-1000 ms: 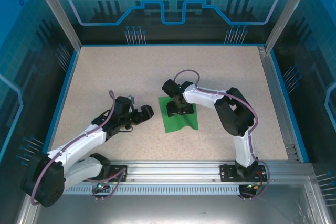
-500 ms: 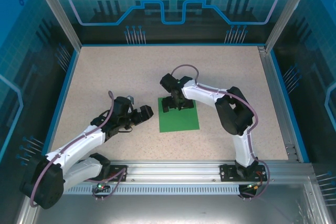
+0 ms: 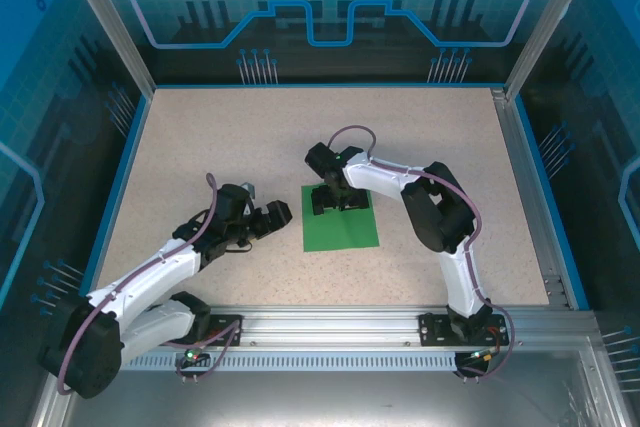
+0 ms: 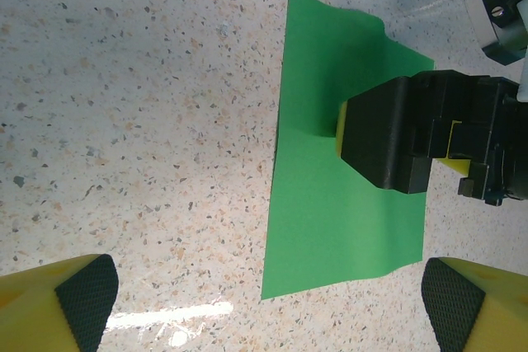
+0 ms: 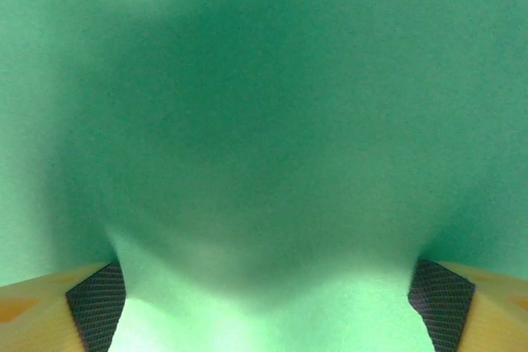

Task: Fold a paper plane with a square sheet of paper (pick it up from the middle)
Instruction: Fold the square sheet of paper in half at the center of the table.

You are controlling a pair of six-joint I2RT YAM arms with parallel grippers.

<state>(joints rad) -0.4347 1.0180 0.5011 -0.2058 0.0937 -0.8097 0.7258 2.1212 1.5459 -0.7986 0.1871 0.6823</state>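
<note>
Green square sheet of paper (image 3: pixel 343 232) lies slightly buckled on the speckled table (image 3: pixel 220 147), its far part directly under the right gripper (image 3: pixel 338 201). That gripper's jaws stand wide apart, pads (image 5: pixel 96 301) low over the sheet, probably setting up a pinch near the middle. Left gripper (image 3: pixel 281 214) sits just beside the sheet's left edge, jaws also apart and empty, likely placed to help with the first fold.

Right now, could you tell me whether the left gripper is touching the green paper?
Apart. The top view shows bare table between the left gripper and the left edge of the square sheet of paper.
</note>
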